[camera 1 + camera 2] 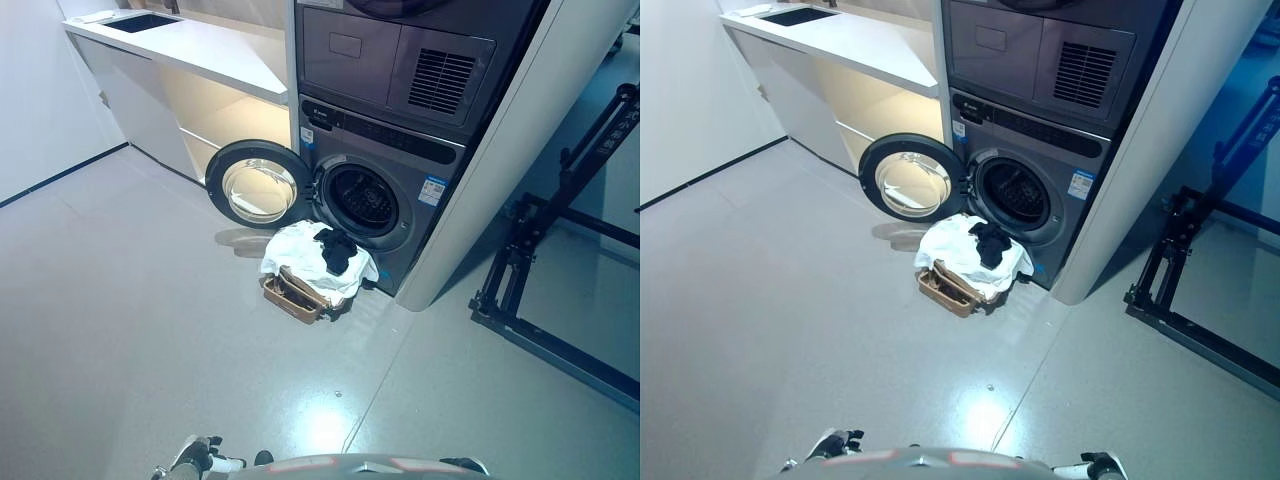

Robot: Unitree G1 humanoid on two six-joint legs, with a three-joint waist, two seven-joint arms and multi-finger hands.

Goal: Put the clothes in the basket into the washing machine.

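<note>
You've got the basket point(292, 297) heaped with white cloth point(300, 250) and a black garment point(337, 250); washing machine point(375, 175) door point(258, 184) open, drum dark. Both hands' point(195, 457) point(1102, 465) fingers: left wide open, right can't tell.

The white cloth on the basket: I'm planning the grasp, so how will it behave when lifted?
The white cloth drapes over the basket rim, so it is probably floppy and will sag. The black garment lying on it may slide off or come along.

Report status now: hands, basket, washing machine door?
Left hand low at bottom edge, fingers wide open; right hand there too. Basket with clothes before washing machine, door open. Nothing blocking.
</note>
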